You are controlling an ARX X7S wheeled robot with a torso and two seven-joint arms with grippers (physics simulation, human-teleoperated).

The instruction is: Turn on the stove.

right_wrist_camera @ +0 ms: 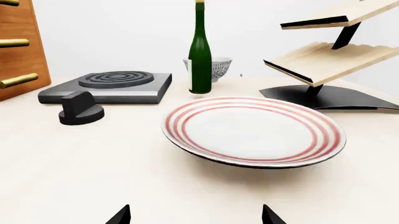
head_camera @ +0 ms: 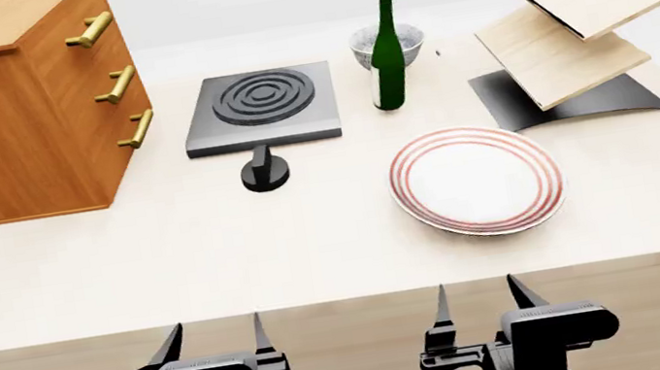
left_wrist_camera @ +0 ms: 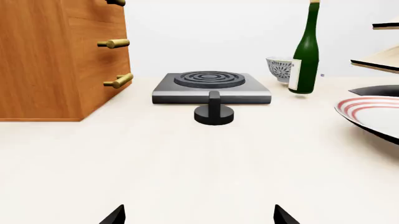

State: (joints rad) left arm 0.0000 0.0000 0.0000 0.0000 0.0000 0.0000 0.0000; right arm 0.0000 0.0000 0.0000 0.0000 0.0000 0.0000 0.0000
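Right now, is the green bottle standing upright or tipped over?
Upright. The bottle stands on its base on the table, neck straight up, right of the stove and in front of the patterned bowl.

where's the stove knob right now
In the head view the knob sits on the table left of centre, just in front of the stove, with the striped plate to its right.

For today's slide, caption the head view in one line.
Both hands open at the table edge, facing knob, stove, bottle and plate.
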